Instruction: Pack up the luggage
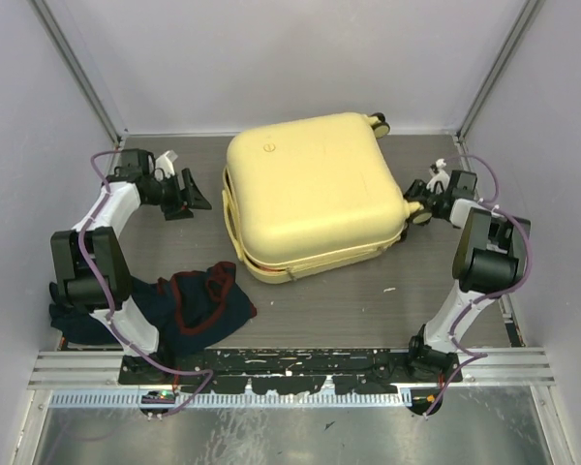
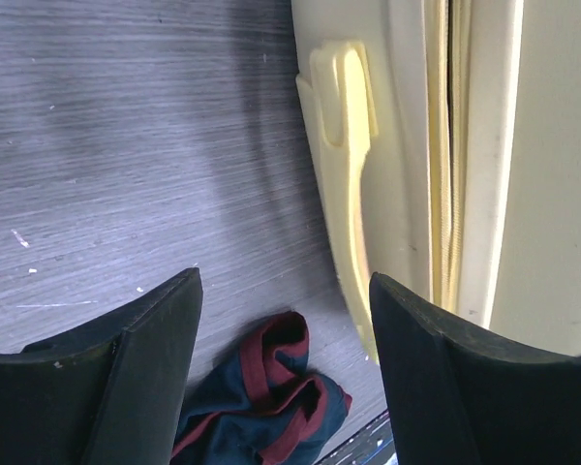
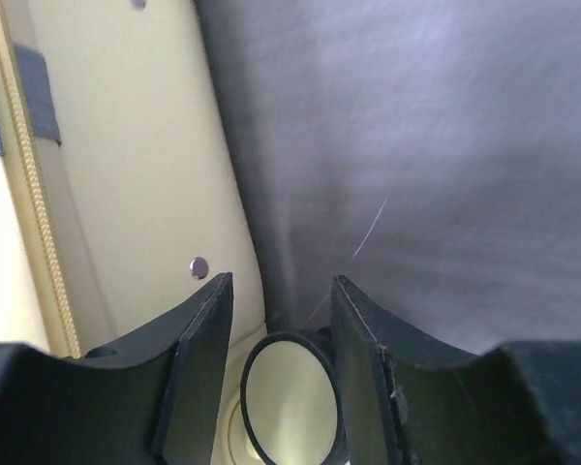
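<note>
The pale yellow luggage (image 1: 315, 194) lies shut in the middle of the table, with black wheels at its far corner (image 1: 378, 123) and right side. My left gripper (image 1: 189, 201) is open and empty just left of it. The left wrist view shows the gripper (image 2: 284, 281) beside the luggage's side (image 2: 552, 174) and yellow handle (image 2: 344, 145). My right gripper (image 1: 421, 201) is at the luggage's right side. In the right wrist view it (image 3: 279, 281) stands open with a wheel (image 3: 290, 397) between its fingers, next to the shell (image 3: 126, 145).
A dark navy garment with maroon trim (image 1: 198, 300) lies crumpled at the front left by the left arm's base; it also shows in the left wrist view (image 2: 261, 407). Grey walls enclose the table on three sides. A metal rail (image 1: 290, 373) runs along the near edge.
</note>
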Robot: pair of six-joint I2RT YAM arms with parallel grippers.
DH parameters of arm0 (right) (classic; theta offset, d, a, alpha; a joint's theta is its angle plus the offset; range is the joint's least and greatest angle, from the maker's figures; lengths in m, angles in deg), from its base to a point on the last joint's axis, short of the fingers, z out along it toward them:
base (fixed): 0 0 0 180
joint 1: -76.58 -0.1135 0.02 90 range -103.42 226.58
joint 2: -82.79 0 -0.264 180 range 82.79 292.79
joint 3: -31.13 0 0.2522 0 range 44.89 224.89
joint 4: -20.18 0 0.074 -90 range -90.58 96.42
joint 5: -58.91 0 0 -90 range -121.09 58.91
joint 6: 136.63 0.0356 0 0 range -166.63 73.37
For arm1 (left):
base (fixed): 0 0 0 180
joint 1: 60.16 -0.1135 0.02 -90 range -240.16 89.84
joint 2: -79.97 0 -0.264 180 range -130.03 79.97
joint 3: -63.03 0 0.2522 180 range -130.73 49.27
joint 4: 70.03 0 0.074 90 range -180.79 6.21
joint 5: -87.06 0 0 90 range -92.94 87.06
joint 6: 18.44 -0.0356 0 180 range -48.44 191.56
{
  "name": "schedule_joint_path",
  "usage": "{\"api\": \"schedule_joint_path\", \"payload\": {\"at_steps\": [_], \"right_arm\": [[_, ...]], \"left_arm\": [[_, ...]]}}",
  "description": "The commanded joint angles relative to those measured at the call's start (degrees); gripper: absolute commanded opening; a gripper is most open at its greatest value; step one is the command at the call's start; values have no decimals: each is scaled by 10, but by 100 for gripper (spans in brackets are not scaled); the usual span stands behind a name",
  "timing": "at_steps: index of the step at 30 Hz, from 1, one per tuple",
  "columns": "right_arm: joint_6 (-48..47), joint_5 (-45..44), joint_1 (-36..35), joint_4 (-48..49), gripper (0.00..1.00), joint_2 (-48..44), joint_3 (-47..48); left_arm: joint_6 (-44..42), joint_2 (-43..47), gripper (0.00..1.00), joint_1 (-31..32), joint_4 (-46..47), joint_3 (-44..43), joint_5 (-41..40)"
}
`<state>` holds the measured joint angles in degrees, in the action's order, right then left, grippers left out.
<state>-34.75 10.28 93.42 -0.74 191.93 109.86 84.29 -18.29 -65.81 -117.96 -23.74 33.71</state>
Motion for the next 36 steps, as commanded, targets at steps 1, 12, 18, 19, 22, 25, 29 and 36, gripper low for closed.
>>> {"api": "schedule_joint_path", "payload": {"at_steps": [1,12,18,19,22,25,29,36], "right_arm": [[-12,78,-45,-154,50,-70,-122],[-90,9,-7,-181,59,-152,-1],[-5,-33,-18,-83,62,-113,67],[9,-40,-24,-64,62,-109,70],[67,-59,-37,30,69,-103,61],[86,-86,-51,76,75,-96,67],[71,-75,-54,77,78,-57,110],[79,-36,-75,106,72,-16,156]], "left_arm": [[-6,-2,71,-10,12,-32,22],[-3,40,73,-11,31,-20,20],[2,34,76,-8,31,-41,9],[5,34,76,-8,33,-41,9],[11,32,77,-7,40,-43,9],[9,34,78,-6,43,-46,8],[6,29,78,-7,41,-53,6],[12,11,76,-6,45,-59,11]]}}
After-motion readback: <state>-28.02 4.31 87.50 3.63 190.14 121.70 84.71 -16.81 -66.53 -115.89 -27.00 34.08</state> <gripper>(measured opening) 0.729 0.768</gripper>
